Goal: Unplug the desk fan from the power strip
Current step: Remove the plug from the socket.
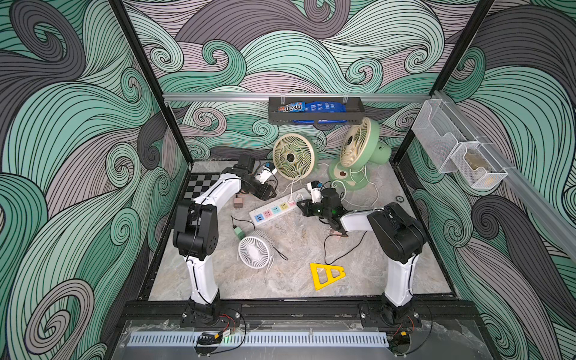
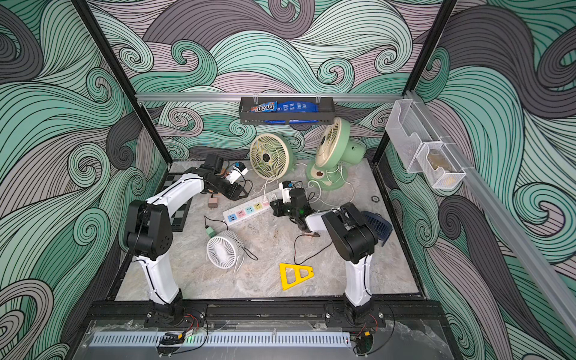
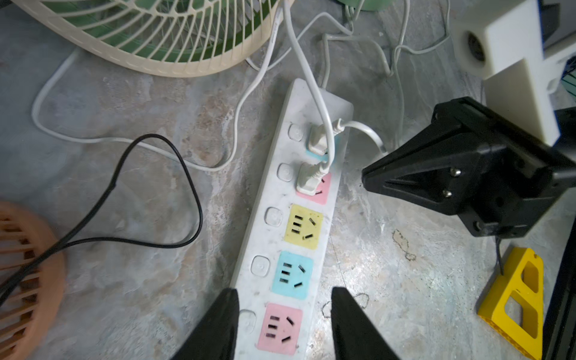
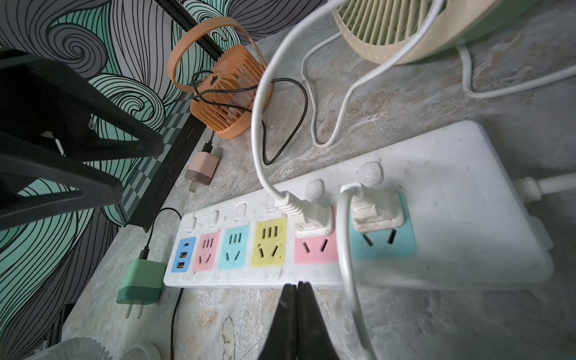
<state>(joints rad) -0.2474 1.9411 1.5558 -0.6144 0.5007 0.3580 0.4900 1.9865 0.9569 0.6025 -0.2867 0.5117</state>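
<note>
Bimanual pose. The left arm reaches forward with its elbow raised; the left tool points downward, fingers parted. The right arm folds inward, forearm low; the right tool has its fingers pressed together.

Showing soft, even light in both top views; glaring faintly off the desk in the left wrist view; blurring and bending at wrist-view edges.
</note>
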